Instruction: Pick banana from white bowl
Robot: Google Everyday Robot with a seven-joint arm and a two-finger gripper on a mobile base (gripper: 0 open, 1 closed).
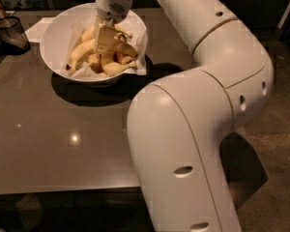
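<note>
The white bowl [55,37] stands at the far left of the dark table, with a crinkled white paper liner [137,64] over its rim. Several yellow bananas [82,52] lie in it. My gripper [105,41] reaches down into the middle of the bowl from above, its fingers among the bananas. One finger [102,38] shows flat against a banana [121,46]. The fingertips are hidden in the pile.
A dark mesh basket [9,33] stands at the table's far left edge beside the bowl. A white sheet of paper [38,28] lies behind the bowl. My large white arm [193,129] covers the right half of the view.
</note>
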